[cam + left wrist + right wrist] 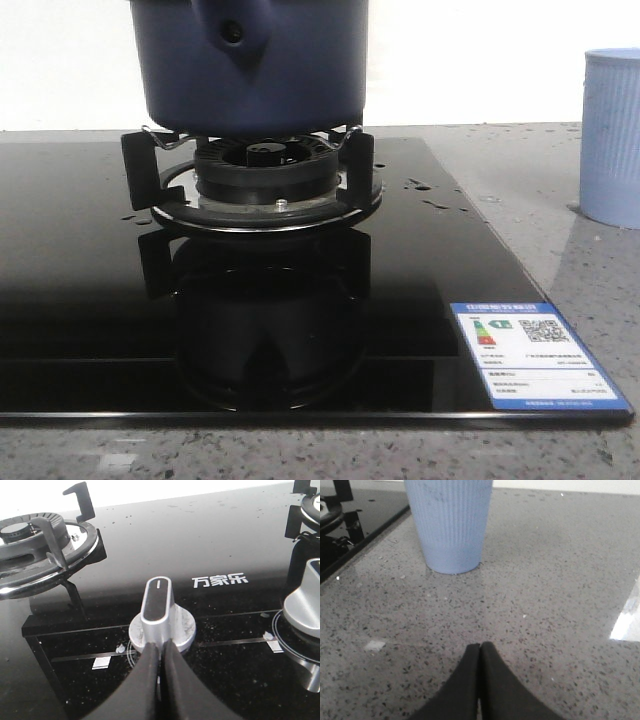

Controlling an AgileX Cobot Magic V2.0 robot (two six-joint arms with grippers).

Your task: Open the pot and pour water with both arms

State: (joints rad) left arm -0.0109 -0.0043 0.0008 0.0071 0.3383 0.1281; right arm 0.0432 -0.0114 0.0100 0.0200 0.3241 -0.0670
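Observation:
The dark navy-blue pot [250, 65] stands on the burner's pot support [255, 175] of the black glass hob; its pointed handle mount with one hole faces the front camera, and its top is cut off by the frame. A pale blue ribbed cup [610, 140] stands on the grey counter to the right and also shows in the right wrist view [450, 525]. My left gripper [161, 647] is shut and empty, its tips just short of a silver stove knob [159, 615]. My right gripper [480, 647] is shut and empty over the counter, short of the cup. Neither arm shows in the front view.
A second silver knob [305, 605] sits to one side of the first. An empty burner with black supports [40, 540] lies beyond the knobs. An energy label [535, 355] is stuck at the hob's front right corner. Water drops [430, 195] lie on the glass.

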